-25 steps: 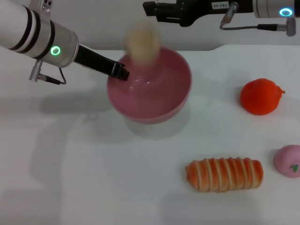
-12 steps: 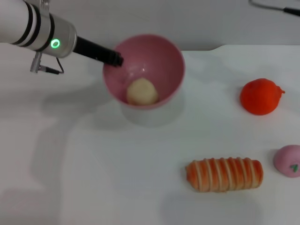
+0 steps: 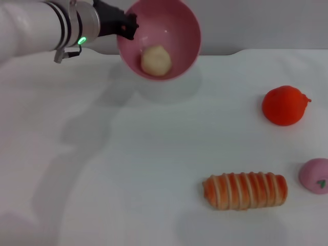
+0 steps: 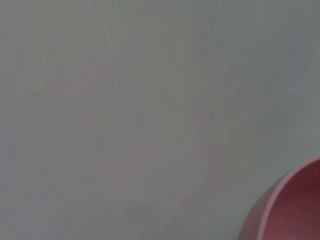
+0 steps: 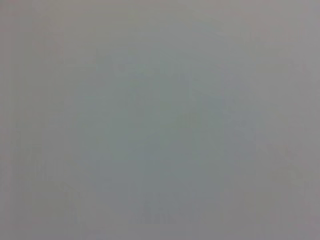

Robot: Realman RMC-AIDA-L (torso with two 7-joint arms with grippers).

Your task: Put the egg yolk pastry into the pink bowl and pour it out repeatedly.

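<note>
The pink bowl (image 3: pixel 174 28) is held up in the air at the top of the head view, tilted with its opening facing toward me. The pale egg yolk pastry (image 3: pixel 156 60) rests inside it against the lower wall. My left gripper (image 3: pixel 128 25) is shut on the bowl's left rim, its arm coming in from the upper left. A slice of the bowl's rim (image 4: pixel 280 210) shows in a corner of the left wrist view. My right gripper is out of view; its wrist view shows only a plain grey surface.
On the white table lie an orange round fruit (image 3: pixel 284 105) at the right, a striped orange-and-cream bread roll (image 3: pixel 245 190) at the lower right, and a pink bun with a green mark (image 3: pixel 315 176) at the right edge.
The pastry fell from above into the bowl. My left arm then lifted the bowl up and tipped it toward me. The right arm drew back out of the head view.
</note>
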